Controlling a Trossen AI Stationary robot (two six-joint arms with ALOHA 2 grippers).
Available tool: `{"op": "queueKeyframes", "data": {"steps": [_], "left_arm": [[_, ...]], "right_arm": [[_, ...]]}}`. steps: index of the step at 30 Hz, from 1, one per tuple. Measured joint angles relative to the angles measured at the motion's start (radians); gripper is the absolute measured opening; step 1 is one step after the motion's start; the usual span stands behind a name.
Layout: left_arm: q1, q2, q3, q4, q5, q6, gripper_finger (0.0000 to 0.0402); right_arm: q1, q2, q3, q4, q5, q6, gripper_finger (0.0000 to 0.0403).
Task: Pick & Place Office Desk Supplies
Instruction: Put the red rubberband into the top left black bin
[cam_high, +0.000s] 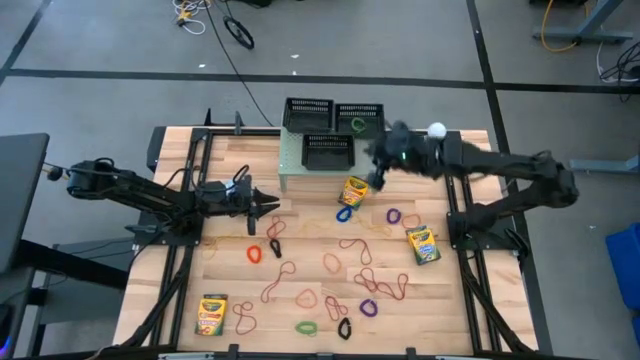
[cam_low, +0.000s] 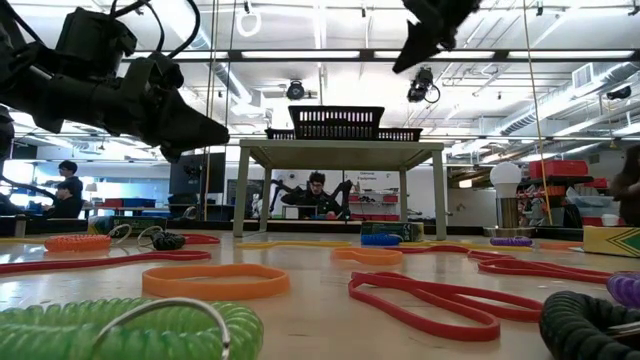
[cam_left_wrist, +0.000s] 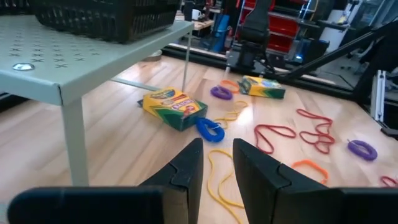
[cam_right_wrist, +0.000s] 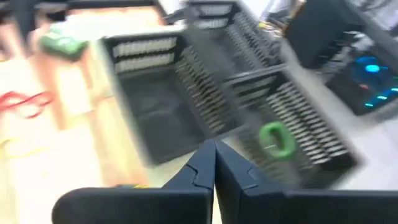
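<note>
the right gripper (cam_high: 379, 178) hangs closed and empty beside the mesh trays (cam_high: 330, 117) (one already holds a green band (cam_right_wrist: 274, 138)), likely between drops. the left gripper (cam_high: 270, 206) waits slightly parted, holding nothing.

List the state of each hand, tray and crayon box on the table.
Left hand: slightly open, empty, above the table.
Right hand: shut, empty, over the trays.
Tray on the riser: empty.
Back right tray: holds a green band.
Crayon box by the riser: lying flat.
Right crayon box: flat.
Front left crayon box: flat.
</note>
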Motion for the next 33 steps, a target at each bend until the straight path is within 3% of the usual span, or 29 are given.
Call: {"op": "queueKeyframes", "data": {"steps": [6,12,17,20,26,33], "left_arm": [[-0.01,0.0,0.0,0.04,0.006,0.015,0.0094],[-0.034,0.0,0.013,0.019,0.015,-0.007,0.0087],[-0.064,0.0,0.077,-0.159,0.023,-0.026,0.0033],[-0.094,0.0,0.124,-0.264,0.022,-0.03,0.0008],[-0.167,0.0,0.216,-0.508,-0.087,-0.085,0.001],[-0.27,0.024,0.352,-0.862,-0.214,-0.225,0.0051]], "right_arm": [[0.171,-0.068,-0.307,0.301,0.003,0.117,0.0019],[0.306,-0.073,-0.498,0.528,0.029,0.242,0.0004],[0.364,-0.072,-0.628,0.769,0.102,0.249,0.0015],[0.368,-0.072,-0.649,0.807,0.107,0.213,0.0026],[0.36,-0.072,-0.649,0.832,0.101,0.204,0.0038],[0.379,-0.072,-0.688,0.842,-0.022,0.253,0.0036]]}}
